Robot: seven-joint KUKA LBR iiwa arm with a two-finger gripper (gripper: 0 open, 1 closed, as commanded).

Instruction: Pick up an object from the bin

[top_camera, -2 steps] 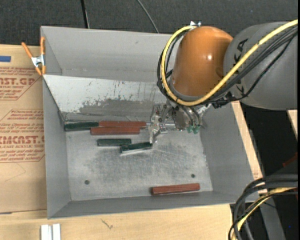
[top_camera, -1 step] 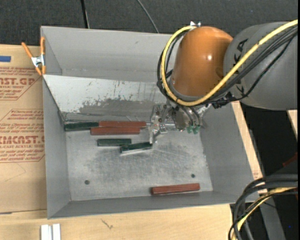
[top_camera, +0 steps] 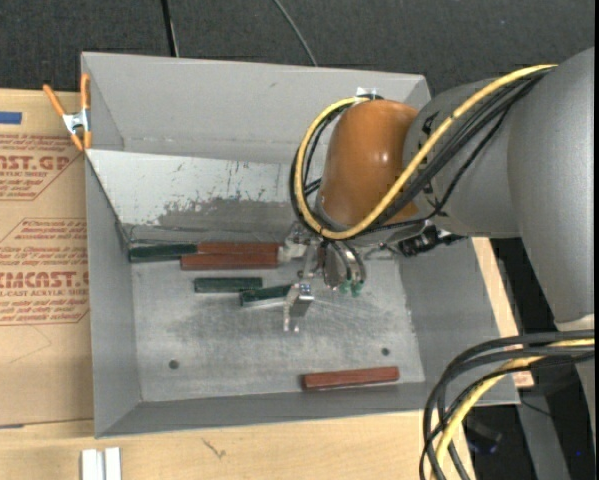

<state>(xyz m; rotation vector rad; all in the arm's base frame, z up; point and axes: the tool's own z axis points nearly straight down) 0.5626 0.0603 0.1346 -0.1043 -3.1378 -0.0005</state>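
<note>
the gripper [top_camera: 296, 308] sits at the right end of a dark green stick [top_camera: 262, 294], its spread unclear.

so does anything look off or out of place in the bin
Nothing spilled or broken. One brown stick lies alone by the near wall of the bin, apart from the cluster of sticks beside the gripper. The back wall looks scuffed.
</note>
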